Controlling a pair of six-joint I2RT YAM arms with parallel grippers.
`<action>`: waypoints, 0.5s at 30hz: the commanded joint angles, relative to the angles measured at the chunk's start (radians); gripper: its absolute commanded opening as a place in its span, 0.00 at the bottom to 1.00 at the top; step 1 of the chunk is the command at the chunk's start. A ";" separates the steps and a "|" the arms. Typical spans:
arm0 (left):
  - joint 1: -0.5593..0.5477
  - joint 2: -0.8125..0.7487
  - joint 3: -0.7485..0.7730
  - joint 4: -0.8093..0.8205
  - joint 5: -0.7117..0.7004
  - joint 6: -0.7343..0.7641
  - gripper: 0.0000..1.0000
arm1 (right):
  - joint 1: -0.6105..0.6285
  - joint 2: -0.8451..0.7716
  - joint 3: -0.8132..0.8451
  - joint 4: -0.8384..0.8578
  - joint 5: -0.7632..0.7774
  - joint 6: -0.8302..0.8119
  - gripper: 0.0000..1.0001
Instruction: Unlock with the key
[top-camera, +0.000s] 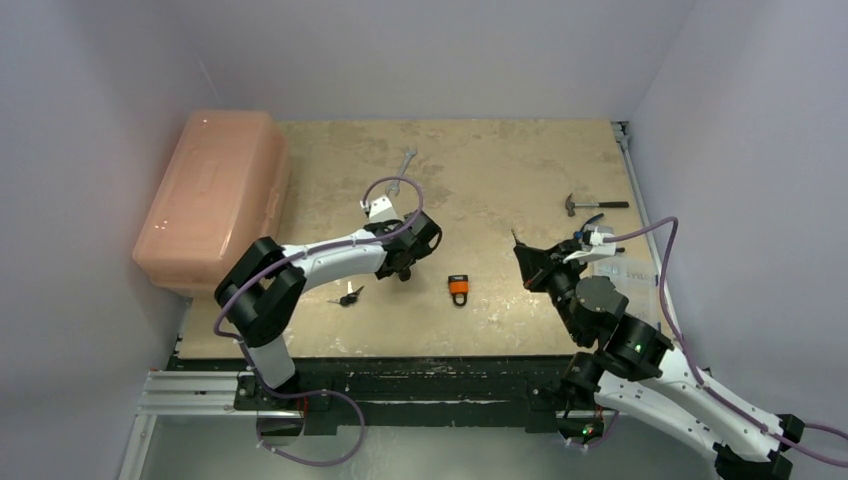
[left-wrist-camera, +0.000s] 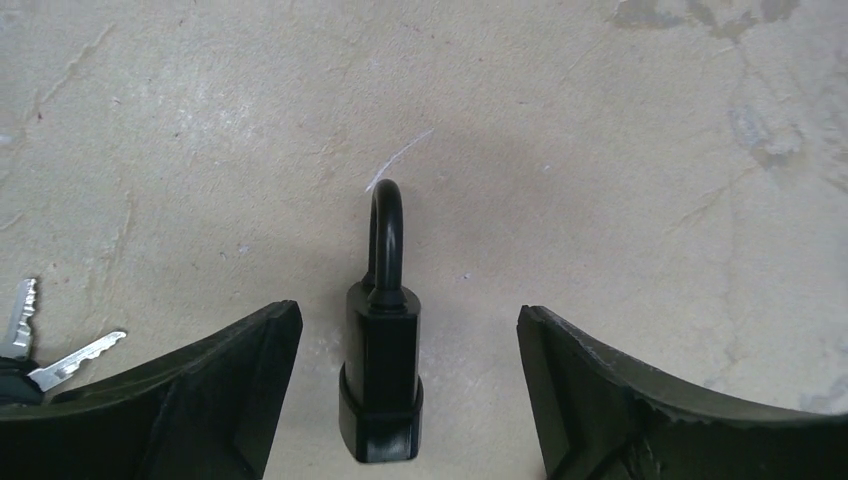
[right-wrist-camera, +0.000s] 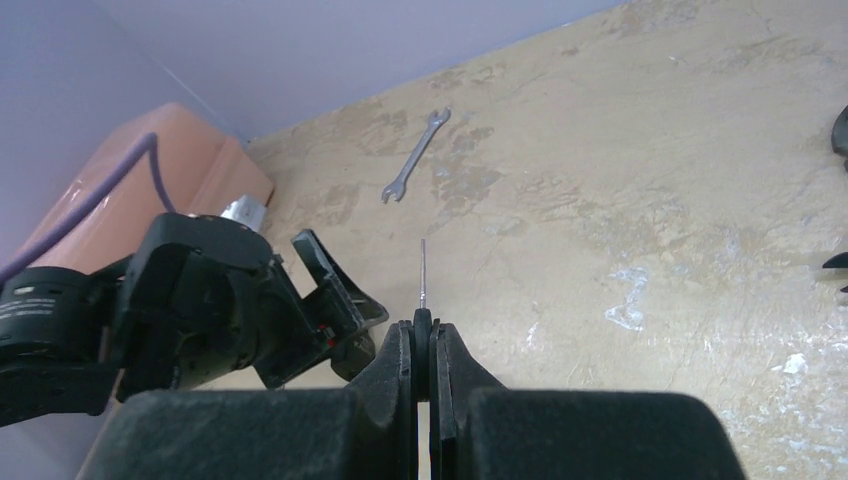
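Top view: a tan table (top-camera: 500, 160) is walled on three sides. The left gripper (top-camera: 405, 268) hangs over the table's middle and hides what is under it. Just to its right lies one orange and black padlock-shaped item (top-camera: 458, 289), and to its left one small key bunch (top-camera: 348, 296). One wrench (top-camera: 402, 170), one hammer (top-camera: 594, 205) and one pink box (top-camera: 215, 195) (along the left edge) lie farther back, with bare surface between them. The right gripper (top-camera: 528, 262) sits right of centre.

Left wrist view: one black padlock (left-wrist-camera: 381, 385) rests between the wide-open fingers (left-wrist-camera: 230, 390), touching neither. Its long axis runs straight away from the camera, with the shackle (left-wrist-camera: 386, 235) leading. Bare table lies beyond it. Two silver blades of the bunch show at the left edge.

Right wrist view: the right gripper's jaws are clamped on one key (right-wrist-camera: 423, 275), its blade edge-on and pointing forward toward the wrench
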 joint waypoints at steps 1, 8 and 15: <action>-0.002 -0.125 -0.020 0.061 -0.007 0.100 0.87 | 0.001 0.005 0.003 0.053 0.001 -0.041 0.00; 0.005 -0.233 0.028 0.064 0.052 0.399 0.87 | 0.001 0.035 -0.010 0.108 -0.040 -0.111 0.00; 0.012 -0.301 0.054 0.127 0.095 0.993 0.87 | 0.001 0.084 -0.037 0.190 -0.142 -0.189 0.00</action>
